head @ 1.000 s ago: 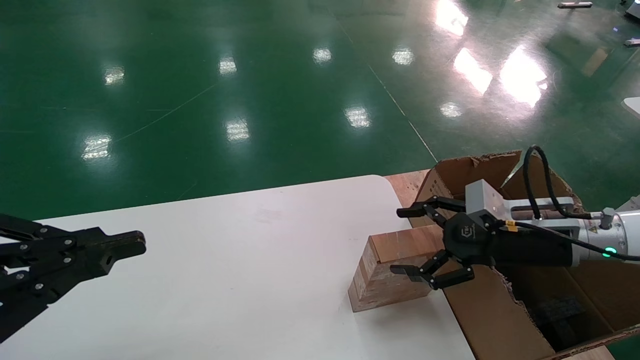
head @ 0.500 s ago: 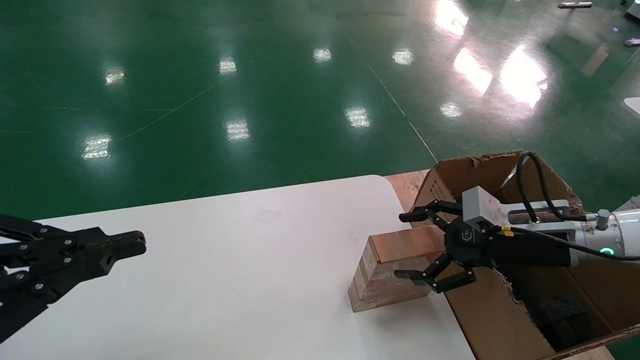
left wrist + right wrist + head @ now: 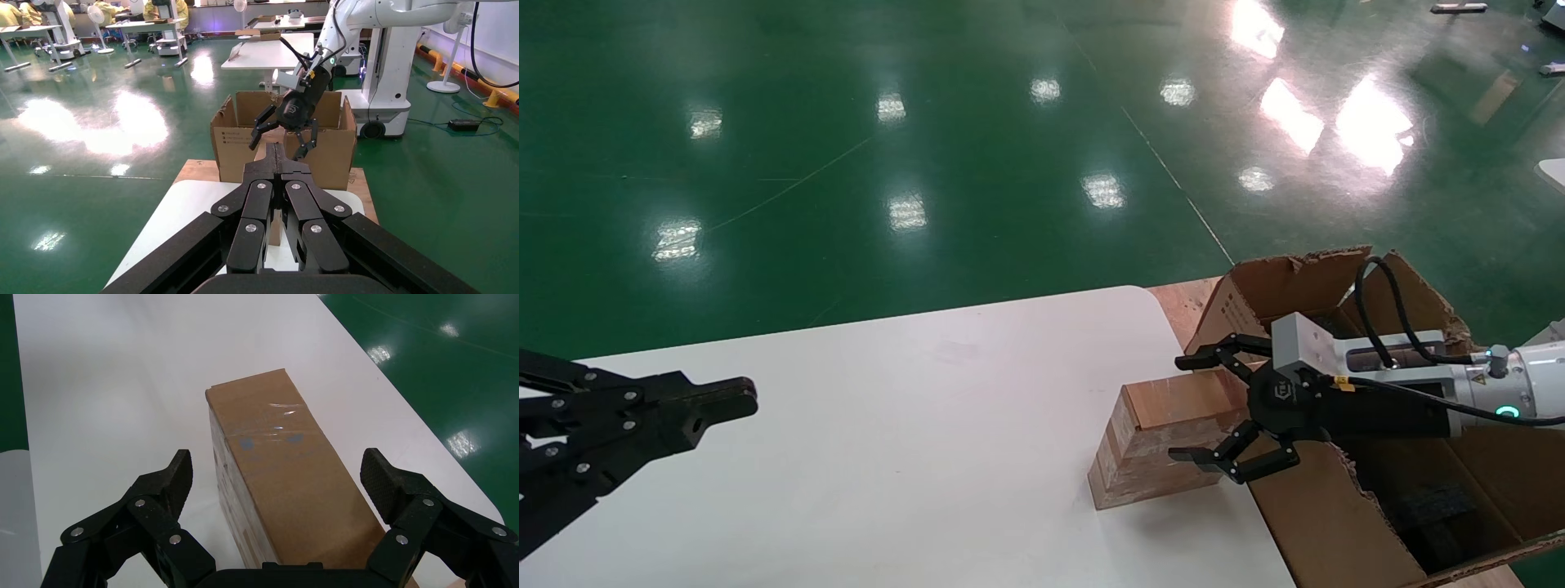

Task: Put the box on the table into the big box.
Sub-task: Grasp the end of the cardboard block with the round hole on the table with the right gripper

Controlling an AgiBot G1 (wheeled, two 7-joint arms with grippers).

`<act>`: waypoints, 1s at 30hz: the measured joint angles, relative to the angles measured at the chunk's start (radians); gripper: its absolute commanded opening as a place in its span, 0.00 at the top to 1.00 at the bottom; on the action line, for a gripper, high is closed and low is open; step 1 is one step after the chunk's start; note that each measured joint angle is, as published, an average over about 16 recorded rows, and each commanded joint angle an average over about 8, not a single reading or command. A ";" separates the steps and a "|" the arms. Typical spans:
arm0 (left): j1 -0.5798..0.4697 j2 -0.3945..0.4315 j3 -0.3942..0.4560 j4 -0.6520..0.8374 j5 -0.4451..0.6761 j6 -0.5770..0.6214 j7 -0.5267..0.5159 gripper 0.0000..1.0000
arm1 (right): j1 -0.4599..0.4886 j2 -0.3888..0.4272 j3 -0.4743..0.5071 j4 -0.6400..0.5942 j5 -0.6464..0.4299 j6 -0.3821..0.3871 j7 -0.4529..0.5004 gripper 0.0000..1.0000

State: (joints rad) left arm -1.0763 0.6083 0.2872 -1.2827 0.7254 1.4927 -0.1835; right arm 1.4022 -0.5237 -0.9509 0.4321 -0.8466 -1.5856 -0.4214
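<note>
The small brown box (image 3: 1152,445) stands on the white table (image 3: 887,457) near its right edge, beside the big box (image 3: 1295,273). My right gripper (image 3: 1183,407) reaches in from the right, open wide. Its far finger hangs above the box's far edge and its near finger in front of the near side, touching neither. In the right wrist view the box (image 3: 287,471) lies between the spread fingers of the right gripper (image 3: 276,468), clear of both pads. My left gripper (image 3: 738,397) hovers shut over the table's left part; the left wrist view shows the left gripper (image 3: 276,157) pointing at the big box (image 3: 235,138).
The big box sits on a wooden board (image 3: 1185,298) off the table's right end, with torn flaps and black foam (image 3: 1434,506) inside. Its near flap (image 3: 1328,523) lies against the table edge. Green floor surrounds everything.
The right gripper has drifted slightly lower and a little toward the big box, still open around the box. The box and the left arm have not moved.
</note>
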 measured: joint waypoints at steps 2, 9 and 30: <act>0.000 0.000 0.000 0.000 0.000 0.000 0.000 0.96 | 0.005 -0.002 -0.008 -0.006 0.002 0.000 -0.003 0.00; 0.000 0.000 0.000 0.000 0.000 0.000 0.000 0.13 | 0.018 -0.005 -0.029 -0.024 0.009 0.001 -0.010 0.01; 0.000 0.000 0.000 0.000 -0.001 -0.001 0.000 0.00 | 0.020 -0.005 -0.033 -0.028 0.012 0.002 -0.012 1.00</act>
State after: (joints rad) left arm -1.0762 0.6080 0.2877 -1.2824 0.7248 1.4921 -0.1832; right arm 1.4227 -0.5290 -0.9836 0.4041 -0.8348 -1.5836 -0.4335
